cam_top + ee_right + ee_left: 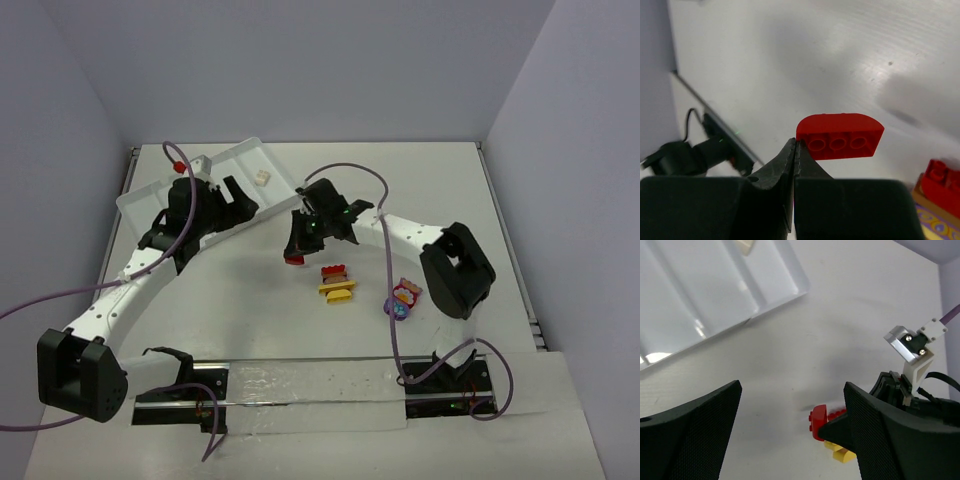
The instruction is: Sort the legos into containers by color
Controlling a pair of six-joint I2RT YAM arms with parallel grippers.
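My right gripper (298, 248) is shut on the corner of a red rounded lego (293, 259) and holds it above the table; its hollow underside faces the right wrist camera (840, 135). The brick also shows in the left wrist view (818, 421). My left gripper (240, 200) is open and empty, beside the near edge of the white compartment tray (235, 165). A white lego (263, 177) lies in a right-hand compartment. A red, brown and yellow cluster (337, 281) and a pink, white and purple cluster (402, 298) lie on the table.
The tray (700, 300) is tilted, its right corner toward the table's middle. A purple cable loops from the right arm over the table. A clear strip and both arm bases lie along the near edge. Grey walls stand on three sides.
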